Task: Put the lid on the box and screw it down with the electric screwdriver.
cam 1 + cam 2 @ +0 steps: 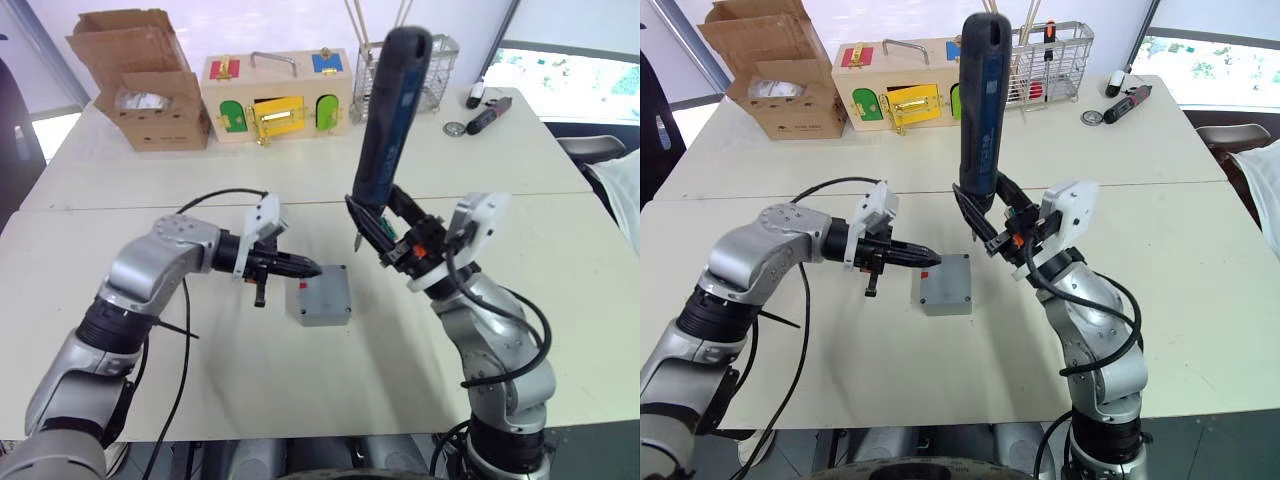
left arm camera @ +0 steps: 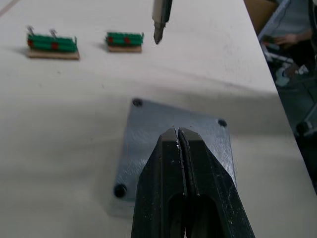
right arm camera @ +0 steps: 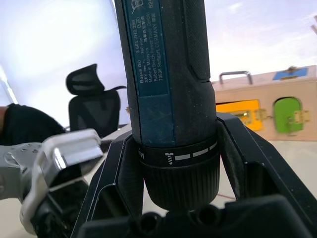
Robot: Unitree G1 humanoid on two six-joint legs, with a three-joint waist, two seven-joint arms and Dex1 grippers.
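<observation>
The grey box (image 1: 324, 316) sits mid-table with a red mark on its left side. The lid (image 2: 148, 131) lies flat on top of it, dark screw holes at its corners. My left gripper (image 1: 314, 269) is shut and empty, its tips hovering above the lid's left edge, over the lid's middle in the left wrist view (image 2: 178, 133). My right gripper (image 1: 386, 228) is shut on the electric screwdriver (image 1: 386, 120), held nearly upright. Its thin bit (image 1: 357, 240) points down and hangs above and just behind the box, apart from it. Both right fingers clamp the tool's collar (image 3: 181, 163).
At the far edge stand a cardboard box (image 1: 150, 90), a wooden box with coloured doors (image 1: 275, 95) and a wire basket (image 1: 432, 70). A black-and-red tool (image 1: 490, 115) lies far right. Two small green terminal blocks (image 2: 52, 43) lie beyond the box.
</observation>
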